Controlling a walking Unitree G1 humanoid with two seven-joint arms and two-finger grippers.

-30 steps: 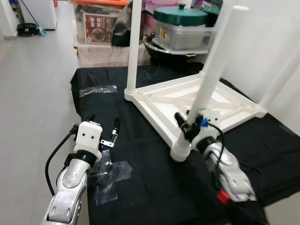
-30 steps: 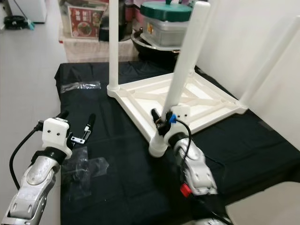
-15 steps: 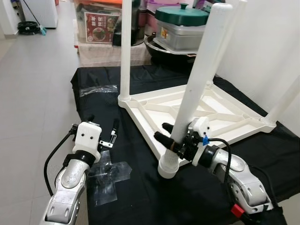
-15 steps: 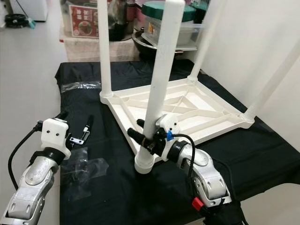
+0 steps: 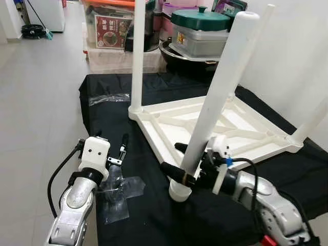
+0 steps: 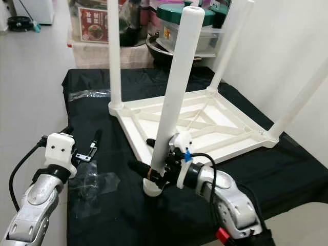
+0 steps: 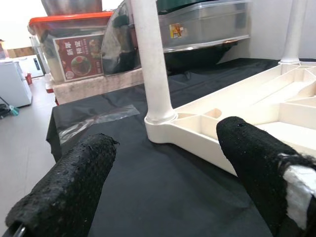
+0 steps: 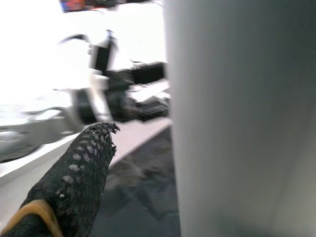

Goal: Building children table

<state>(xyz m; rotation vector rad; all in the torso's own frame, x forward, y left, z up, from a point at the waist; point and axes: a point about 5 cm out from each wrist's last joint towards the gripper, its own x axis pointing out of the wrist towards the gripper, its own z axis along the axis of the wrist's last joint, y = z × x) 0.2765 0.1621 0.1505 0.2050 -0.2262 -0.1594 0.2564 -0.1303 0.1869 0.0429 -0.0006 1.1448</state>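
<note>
A white plastic children's table (image 5: 165,134) lies upside down on a black cloth (image 5: 148,215), its legs pointing up. My right gripper (image 5: 169,156) is open around the base of the nearest leg (image 5: 220,87), one black finger on each side just above the corner socket. In the right wrist view that leg (image 8: 237,113) stands close beside one finger (image 8: 74,177). My left gripper (image 5: 111,135) hovers open over the cloth to the left of the table, holding nothing. Its fingers (image 7: 256,168) point toward the far-left leg (image 7: 150,59).
Clear plastic wrappers lie on the cloth by my left arm (image 5: 120,187) and near the far-left edge (image 5: 107,98). Storage boxes (image 5: 110,31) and a green-lidded pot (image 5: 200,20) stand behind. A white wall (image 5: 297,46) is on the right, tiled floor (image 5: 36,102) on the left.
The table has slid and turned on the cloth; the nearest corner came toward me and to the left with my right gripper. The left gripper has stayed in place.
</note>
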